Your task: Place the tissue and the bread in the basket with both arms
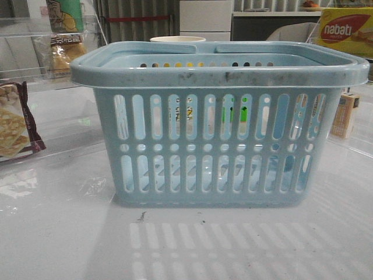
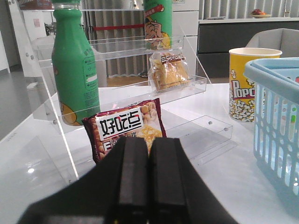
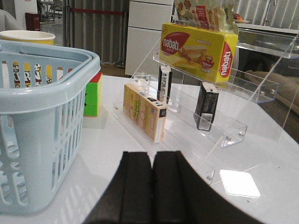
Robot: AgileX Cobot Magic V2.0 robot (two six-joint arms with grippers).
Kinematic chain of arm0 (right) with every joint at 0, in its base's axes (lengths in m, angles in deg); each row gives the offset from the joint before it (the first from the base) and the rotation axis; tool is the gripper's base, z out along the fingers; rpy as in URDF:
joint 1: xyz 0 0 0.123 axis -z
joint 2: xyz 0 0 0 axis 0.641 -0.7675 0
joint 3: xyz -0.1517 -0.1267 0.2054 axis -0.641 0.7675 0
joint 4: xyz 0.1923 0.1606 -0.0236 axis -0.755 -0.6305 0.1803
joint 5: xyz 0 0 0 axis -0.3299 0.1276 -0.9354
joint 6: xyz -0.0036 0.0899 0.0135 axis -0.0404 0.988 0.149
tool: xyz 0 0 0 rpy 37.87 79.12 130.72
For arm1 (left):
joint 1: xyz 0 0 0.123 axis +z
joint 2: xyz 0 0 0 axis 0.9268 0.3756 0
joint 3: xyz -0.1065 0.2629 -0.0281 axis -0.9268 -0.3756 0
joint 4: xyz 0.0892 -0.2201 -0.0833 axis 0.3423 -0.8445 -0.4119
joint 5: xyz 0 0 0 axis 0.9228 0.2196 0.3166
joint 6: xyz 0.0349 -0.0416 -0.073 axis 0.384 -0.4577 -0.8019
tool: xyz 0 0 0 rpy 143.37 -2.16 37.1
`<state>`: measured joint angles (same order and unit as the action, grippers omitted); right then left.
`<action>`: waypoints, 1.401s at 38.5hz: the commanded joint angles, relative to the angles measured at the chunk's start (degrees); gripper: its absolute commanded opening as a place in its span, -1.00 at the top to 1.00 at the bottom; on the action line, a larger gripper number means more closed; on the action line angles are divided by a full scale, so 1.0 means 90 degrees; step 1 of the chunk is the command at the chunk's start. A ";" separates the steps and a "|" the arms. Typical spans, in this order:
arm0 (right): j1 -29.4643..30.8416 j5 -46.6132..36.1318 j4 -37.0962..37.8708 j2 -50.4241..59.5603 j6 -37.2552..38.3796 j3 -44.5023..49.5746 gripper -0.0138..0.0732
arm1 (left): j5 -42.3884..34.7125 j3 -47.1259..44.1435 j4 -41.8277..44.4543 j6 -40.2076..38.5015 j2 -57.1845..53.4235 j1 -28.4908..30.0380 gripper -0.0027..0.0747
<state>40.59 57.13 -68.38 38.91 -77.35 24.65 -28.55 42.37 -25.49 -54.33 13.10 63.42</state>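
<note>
**Blue basket sits mid-worktop, both sets of fingers pressed together**

On a glossy white worktop, the light-blue basket stands upright and central, its scuffed rim towards the front camera and its handles folded down along the top. Through the slotted wall, only patches of green, yellow and white show; what they belong to cannot be made out.

To the basket's left, a clear tiered rack carries the bread, golden-brown in a clear bag with a printed label, on a middle shelf. A tall green bottle stands on the same rack further from the basket, and a maroon-edged cracker packet leans on the lowest tier. A yellow popcorn cup stands on the worktop just behind the basket.

To the basket's right, a second clear rack holds the tissue, a small dark pack standing on end on a lower step. A yellow wafer box sits on a step above it, a tan carton on the lowest step, and a colour cube rests on the worktop just beside the basket.

The left fingers are pressed together and hold nothing, well short of the cracker packet. The right fingers are likewise pressed together and empty, apart from the basket.
</note>
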 commanded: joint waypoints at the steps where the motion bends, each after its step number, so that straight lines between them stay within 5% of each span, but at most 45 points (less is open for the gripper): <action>1: 0.0014 -0.0515 -0.0024 0.0116 -0.0050 0.0004 0.56 | -0.0556 0.0007 -0.0021 -0.0057 -0.0105 0.0002 0.70; 33: 0.0014 -0.0839 -0.0031 0.0116 -0.0050 -0.0082 0.56 | -0.0968 0.0070 -0.0056 -0.0057 -0.0105 0.0002 0.70; 38: 0.0014 -0.0640 -0.0037 0.0116 -0.0050 -0.0700 0.56 | -0.0968 0.0562 -0.0056 -0.0057 -0.0105 0.0002 0.70; 54: 0.0014 0.2001 -0.0032 -0.1266 -0.0050 -0.4080 0.56 | 0.0387 0.3702 -0.0056 -0.0057 0.1116 0.0002 0.70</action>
<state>40.59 74.57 -68.61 32.75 -77.35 -5.70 -24.85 69.07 -25.49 -54.33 18.36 63.42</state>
